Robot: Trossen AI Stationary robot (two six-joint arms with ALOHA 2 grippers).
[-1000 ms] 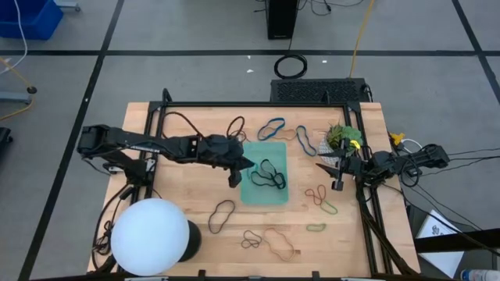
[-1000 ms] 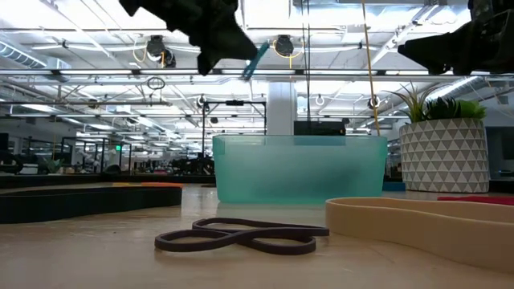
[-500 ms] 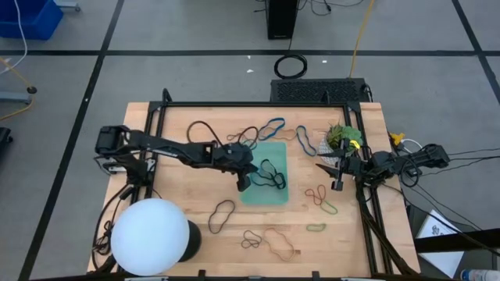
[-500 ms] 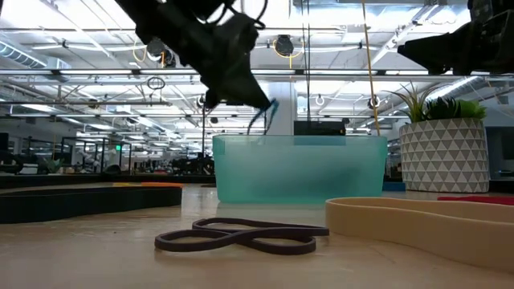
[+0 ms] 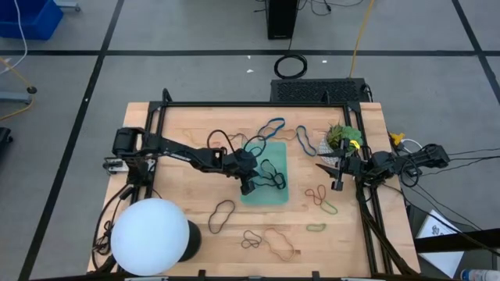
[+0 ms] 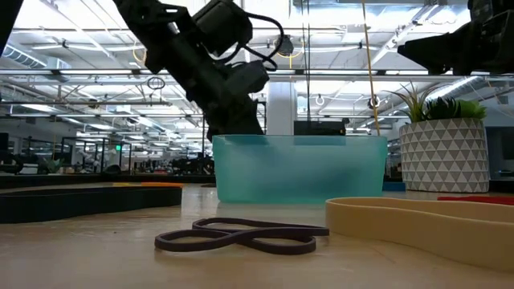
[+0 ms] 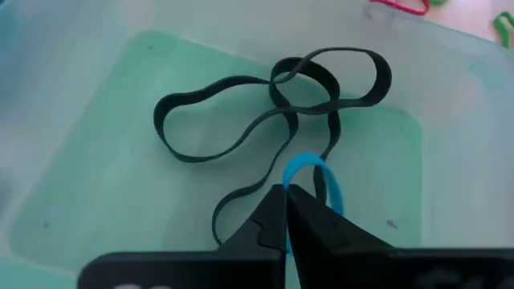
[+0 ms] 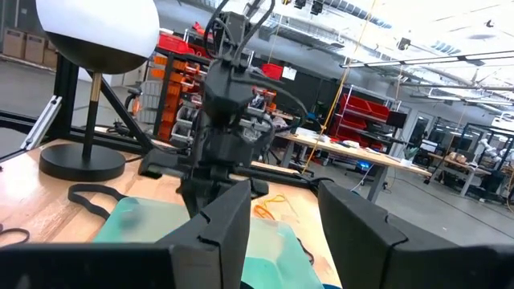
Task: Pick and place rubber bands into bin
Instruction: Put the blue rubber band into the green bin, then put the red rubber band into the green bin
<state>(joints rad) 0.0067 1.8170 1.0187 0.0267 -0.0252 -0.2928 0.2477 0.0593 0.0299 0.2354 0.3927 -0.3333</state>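
Blue rubber band at release over the teal bin

The left gripper (image 7: 287, 210) is seen pressed together on a blue rubber band (image 7: 315, 178), lowered inside the translucent teal bin (image 5: 280, 154) at table centre, above black rubber bands (image 7: 265, 108) already lying there. A clean drop is judged best made by spreading the jaws low over the floor, then lifting straight up so the loop is not dragged over the rim. Loose bands (image 5: 221, 215) are scattered nearly all around the bin. The right gripper (image 5: 337, 176) is held spread and empty at 3 o'clock.
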